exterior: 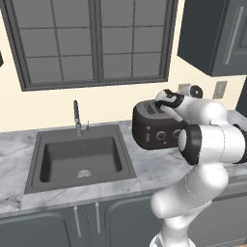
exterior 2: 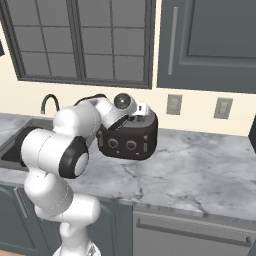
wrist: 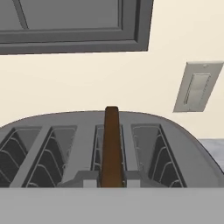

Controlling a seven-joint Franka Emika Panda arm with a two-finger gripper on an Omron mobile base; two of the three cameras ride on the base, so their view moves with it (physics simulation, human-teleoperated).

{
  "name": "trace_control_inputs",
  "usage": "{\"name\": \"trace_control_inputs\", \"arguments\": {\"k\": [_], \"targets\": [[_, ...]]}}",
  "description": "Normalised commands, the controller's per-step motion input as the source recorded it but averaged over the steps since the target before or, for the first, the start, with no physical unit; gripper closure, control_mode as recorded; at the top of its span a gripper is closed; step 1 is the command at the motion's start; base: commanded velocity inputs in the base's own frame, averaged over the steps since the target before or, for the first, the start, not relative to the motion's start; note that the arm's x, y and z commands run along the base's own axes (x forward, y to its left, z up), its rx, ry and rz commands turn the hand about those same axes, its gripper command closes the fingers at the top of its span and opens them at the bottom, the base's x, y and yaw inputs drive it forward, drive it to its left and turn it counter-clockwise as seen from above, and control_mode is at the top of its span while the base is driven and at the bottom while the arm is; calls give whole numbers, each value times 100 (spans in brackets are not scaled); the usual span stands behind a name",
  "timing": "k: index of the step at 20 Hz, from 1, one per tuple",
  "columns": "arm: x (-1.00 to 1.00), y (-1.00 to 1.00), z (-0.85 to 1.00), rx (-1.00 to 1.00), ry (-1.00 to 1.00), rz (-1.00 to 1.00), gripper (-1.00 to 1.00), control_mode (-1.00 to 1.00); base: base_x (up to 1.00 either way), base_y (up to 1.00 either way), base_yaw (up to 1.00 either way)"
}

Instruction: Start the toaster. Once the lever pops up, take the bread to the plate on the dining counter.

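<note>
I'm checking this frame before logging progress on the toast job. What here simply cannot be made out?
- End effector: shut, seemingly on the bread; in the left base view the wrist covers the contact.
- Lever: right base view, the arm covers the toaster's left end; the pale tab on the front in the left base view is too small to read.
- Bread's lower part: hand view, sunk in the slot.
- Sink: right base view, behind the arm.

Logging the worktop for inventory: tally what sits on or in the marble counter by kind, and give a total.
Toaster: 1
Bread slice, standing in a toaster slot: 1
Sink: 1
Faucet: 1
Total: 4
</note>
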Motion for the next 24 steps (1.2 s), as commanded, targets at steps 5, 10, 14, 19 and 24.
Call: {"name": "trace_control_inputs", "arguments": {"k": [5,10,14,19,24], "targets": [[-1,7,46,0,-12,0,100,-100,0,0,0],[-2,8,62,0,-7,0,100,-100,0,0,0],[-19,0,67,0,-2,0,100,-100,0,0,0],[-30,7,66,-3,0,0,100,-100,0,0,0],[-60,18,53,-6,0,0,100,-100,0,0,0]]}}
